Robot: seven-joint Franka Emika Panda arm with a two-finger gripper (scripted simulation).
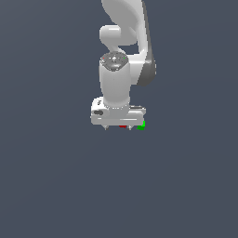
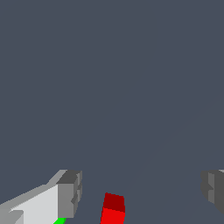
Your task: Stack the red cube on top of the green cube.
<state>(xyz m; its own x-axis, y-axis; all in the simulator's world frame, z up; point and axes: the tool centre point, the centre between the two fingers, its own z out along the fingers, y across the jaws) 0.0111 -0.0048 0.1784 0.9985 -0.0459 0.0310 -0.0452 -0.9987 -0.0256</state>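
Note:
In the exterior view the white gripper [image 1: 118, 127] hangs low over the floor and hides most of both cubes. Only a thin strip of the red cube [image 1: 122, 126] peeks out under the hand. The green cube [image 1: 141, 124] shows at the hand's corner on the exterior view's right. The wrist view has the red cube [image 2: 113, 209] lying in the gap of the open gripper [image 2: 142, 192], closer to one finger [image 2: 70, 194] than to the other. A sliver of the green cube [image 2: 60, 221] appears just outside that nearer finger. The fingers do not touch either cube.
A plain dark grey floor [image 1: 51, 186] surrounds the cubes. The white arm [image 1: 123, 56] rises above the hand.

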